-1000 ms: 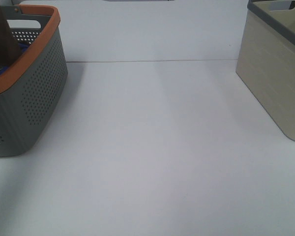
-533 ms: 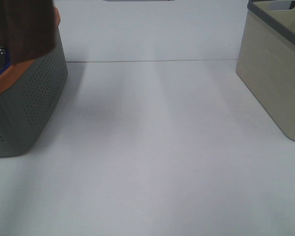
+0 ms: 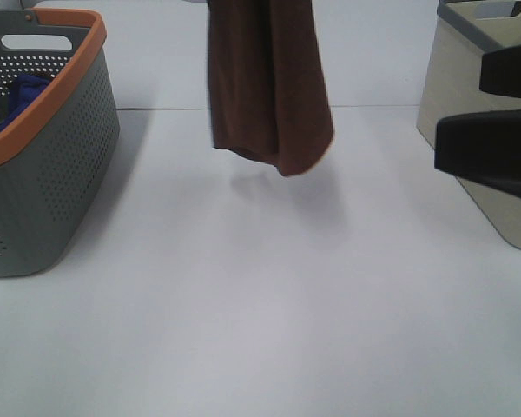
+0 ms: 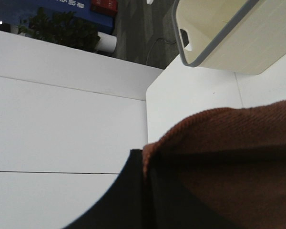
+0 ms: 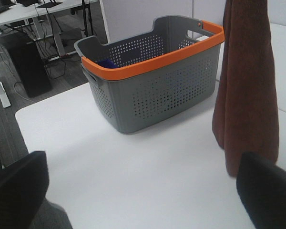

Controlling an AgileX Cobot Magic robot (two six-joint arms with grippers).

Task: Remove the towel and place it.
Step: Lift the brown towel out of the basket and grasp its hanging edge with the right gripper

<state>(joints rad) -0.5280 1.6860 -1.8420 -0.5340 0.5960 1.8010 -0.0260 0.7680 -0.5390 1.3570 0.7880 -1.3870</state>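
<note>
Left gripper (image 4: 144, 164): clenched on the towel (image 3: 265, 87).
1 towel hangs over the table (image 3: 260, 330), between grey basket (image 3: 61, 174) and beige basket (image 3: 469, 130); right gripper (image 3: 499, 111) spread open, empty.

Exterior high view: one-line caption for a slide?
Brown towel hangs over the table between gray basket and beige bin, open right hand nearby.

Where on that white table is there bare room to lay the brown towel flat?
The widest bare stretch of table lies between the grey basket and the beige bin, under and in front of the hanging towel. The right edge is crowded: the open right gripper hovers by the bin.
</note>
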